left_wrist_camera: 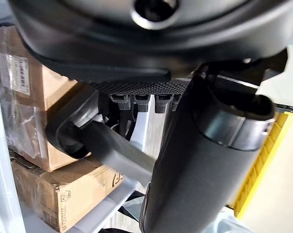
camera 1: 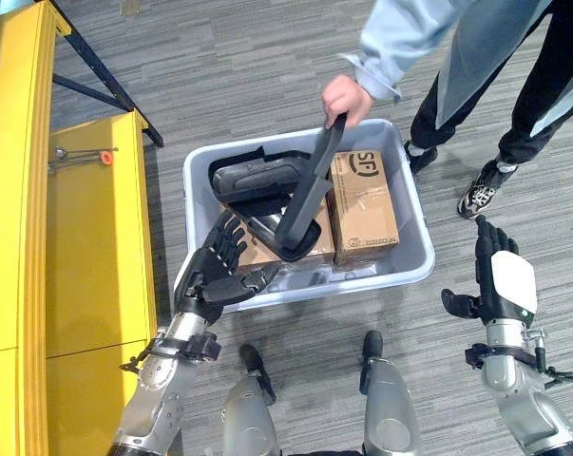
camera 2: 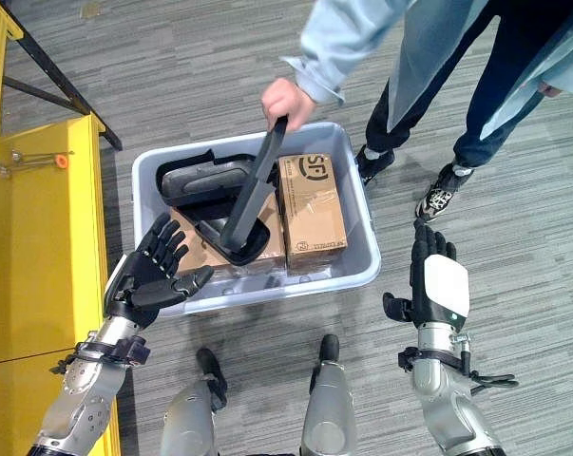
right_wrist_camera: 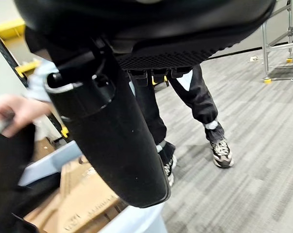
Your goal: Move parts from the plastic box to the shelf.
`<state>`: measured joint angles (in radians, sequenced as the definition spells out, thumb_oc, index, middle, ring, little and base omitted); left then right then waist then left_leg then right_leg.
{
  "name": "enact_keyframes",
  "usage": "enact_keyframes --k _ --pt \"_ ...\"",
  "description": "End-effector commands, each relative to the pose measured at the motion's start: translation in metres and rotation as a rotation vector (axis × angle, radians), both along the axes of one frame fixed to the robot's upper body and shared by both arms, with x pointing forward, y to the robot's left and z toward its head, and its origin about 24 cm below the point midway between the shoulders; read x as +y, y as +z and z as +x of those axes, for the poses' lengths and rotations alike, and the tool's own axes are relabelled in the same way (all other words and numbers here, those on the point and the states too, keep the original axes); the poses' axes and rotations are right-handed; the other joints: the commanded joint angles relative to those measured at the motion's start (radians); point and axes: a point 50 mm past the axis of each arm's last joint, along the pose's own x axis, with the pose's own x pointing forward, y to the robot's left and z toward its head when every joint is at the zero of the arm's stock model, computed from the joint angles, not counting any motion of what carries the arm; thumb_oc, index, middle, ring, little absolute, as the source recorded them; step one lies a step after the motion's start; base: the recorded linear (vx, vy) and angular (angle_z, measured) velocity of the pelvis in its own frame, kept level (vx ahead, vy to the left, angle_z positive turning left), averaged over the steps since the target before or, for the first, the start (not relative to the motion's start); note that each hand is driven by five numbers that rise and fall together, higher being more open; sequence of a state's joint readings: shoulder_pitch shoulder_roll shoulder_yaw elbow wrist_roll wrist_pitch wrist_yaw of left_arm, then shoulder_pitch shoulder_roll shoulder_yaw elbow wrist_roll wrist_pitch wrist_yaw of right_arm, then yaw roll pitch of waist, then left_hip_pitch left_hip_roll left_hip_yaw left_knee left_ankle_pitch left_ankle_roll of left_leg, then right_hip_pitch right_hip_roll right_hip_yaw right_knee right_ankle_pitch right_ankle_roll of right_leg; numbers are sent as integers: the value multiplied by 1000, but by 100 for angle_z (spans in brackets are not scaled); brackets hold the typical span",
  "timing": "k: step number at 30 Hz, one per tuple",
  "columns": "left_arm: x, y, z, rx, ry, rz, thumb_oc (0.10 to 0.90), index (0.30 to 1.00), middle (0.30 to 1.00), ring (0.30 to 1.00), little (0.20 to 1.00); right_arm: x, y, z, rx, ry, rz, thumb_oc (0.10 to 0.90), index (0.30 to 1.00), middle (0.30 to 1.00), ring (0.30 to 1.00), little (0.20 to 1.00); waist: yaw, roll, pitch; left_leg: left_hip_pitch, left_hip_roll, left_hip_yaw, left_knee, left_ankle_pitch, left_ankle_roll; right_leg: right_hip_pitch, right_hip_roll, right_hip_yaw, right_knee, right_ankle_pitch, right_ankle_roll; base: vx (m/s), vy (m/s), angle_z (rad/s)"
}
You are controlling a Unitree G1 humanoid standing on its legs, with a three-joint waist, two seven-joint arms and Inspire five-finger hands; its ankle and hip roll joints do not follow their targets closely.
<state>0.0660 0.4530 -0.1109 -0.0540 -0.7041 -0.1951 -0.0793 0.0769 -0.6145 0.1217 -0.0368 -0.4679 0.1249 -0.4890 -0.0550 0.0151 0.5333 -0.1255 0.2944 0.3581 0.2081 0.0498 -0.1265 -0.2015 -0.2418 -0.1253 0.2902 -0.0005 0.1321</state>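
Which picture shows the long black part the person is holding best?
The left eye view: the whole black part shows, from the person's hand down into the box. The right eye view matches it. The wrist views catch only pieces.

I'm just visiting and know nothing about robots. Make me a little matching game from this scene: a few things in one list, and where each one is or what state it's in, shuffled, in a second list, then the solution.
Things:
1. long black part
2. cardboard box
3. left hand
4. right hand

Places or states:
A. open, over the floor, outside the plastic box
B. lying in the plastic box, on its right side
C. held at its top end by a person's hand
D. open, fingers spread over the plastic box's near left corner

Pairs: 1-C, 2-B, 3-D, 4-A
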Motion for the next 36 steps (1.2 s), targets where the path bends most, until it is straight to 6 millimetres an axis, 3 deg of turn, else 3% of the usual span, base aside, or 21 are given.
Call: enact_keyframes --k 1,9,24,36 --pt "7 38 -9 -198 -15 -30 900 1000 1000 1000 1000 6 48 8 -223 79 -41 900 1000 1000 1000 1000 -5 -19 -103 37 -46 -39 38 -119 47 49 30 -44 111 -178 -9 141 19 -2" --pt "11 30 -13 -142 -20 -30 900 1000 1000 1000 1000 9 43 2 -186 120 -44 900 1000 1000 1000 1000 1 -12 -153 81 -45 -55 13 -112 44 112 30 -38 74 -175 -9 137 6 1" --pt "-1 31 -6 -126 -72 -34 900 1000 1000 1000 1000 31 53 19 -212 228 -67 900 1000 1000 1000 1000 27 5 -132 57 -41 -89 26 -101 36 94 29 -48 121 -192 -14 13 -3 2" --pt "-4 27 -8 -105 -85 -31 900 1000 1000 1000 1000 39 49 22 -201 258 -60 900 1000 1000 1000 1000 41 11 -142 72 -34 -94 24 -97 32 108 25 -59 130 -194 -15 18 -7 4"
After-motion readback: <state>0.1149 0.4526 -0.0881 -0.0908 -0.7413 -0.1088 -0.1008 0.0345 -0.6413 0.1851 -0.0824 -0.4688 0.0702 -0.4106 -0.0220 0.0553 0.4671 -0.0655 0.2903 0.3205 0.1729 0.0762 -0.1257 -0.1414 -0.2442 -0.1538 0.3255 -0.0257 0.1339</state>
